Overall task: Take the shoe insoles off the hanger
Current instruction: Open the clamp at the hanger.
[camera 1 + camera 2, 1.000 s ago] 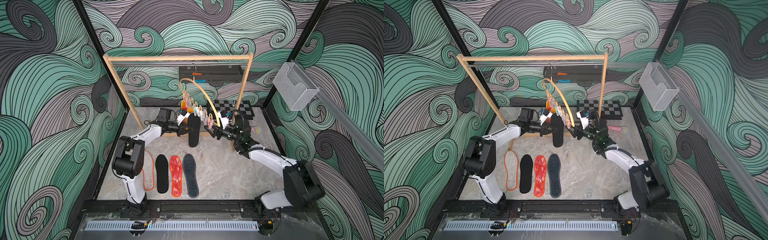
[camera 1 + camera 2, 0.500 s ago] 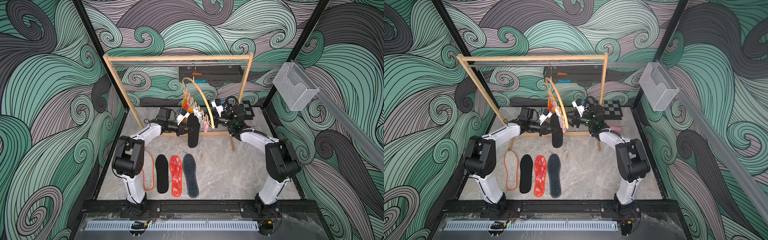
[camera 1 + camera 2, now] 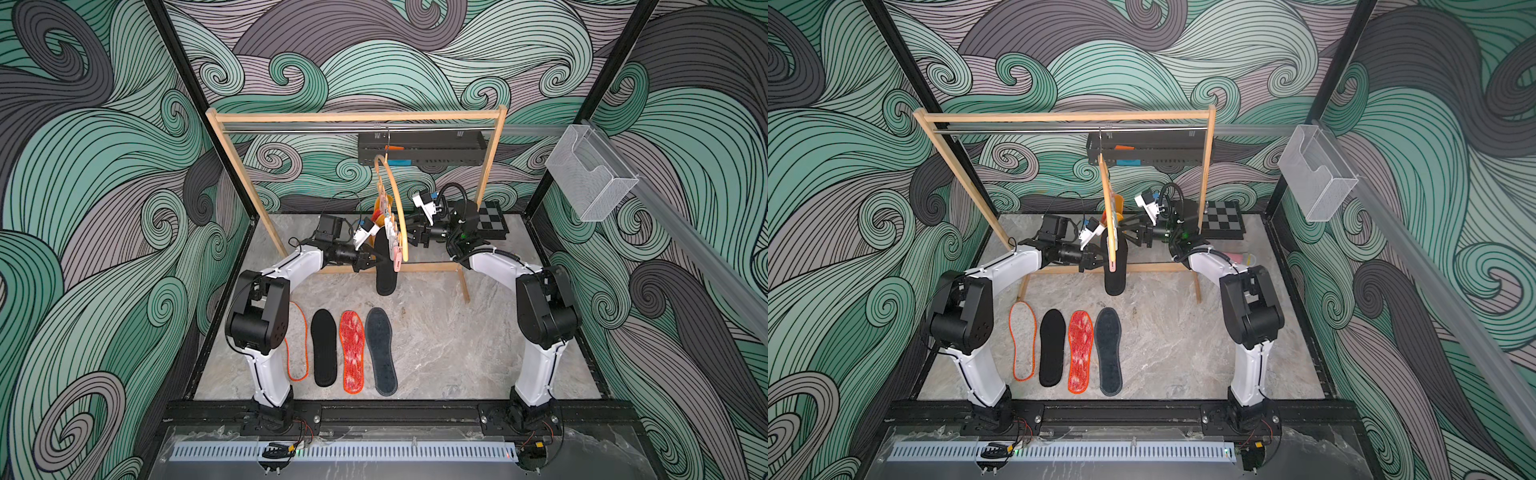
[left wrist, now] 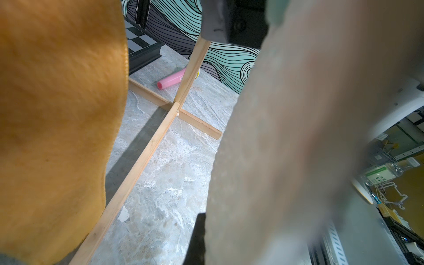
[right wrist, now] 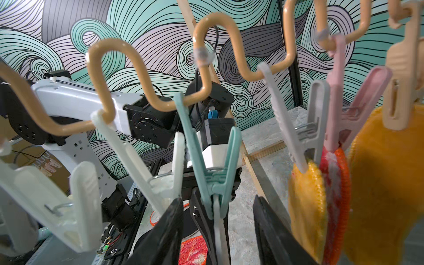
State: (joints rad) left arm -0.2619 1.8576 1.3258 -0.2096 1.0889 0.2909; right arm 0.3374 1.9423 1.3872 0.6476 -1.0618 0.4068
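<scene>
Unpegging black insole from hanger: item hangs under teal peg, lower end near table. Method (judged): right gripper squeezes peg handles fully first. Left gripper then draws straight down, else hanger swings.
Left: clamped shut on black insole, approx. mid-length.
Right: jaws part-open either side of teal peg; contact w/ handles can't be told.
Loose insoles, qty 4, lie on table.
Mustard insoles and red-white insole remain pegged.
</scene>
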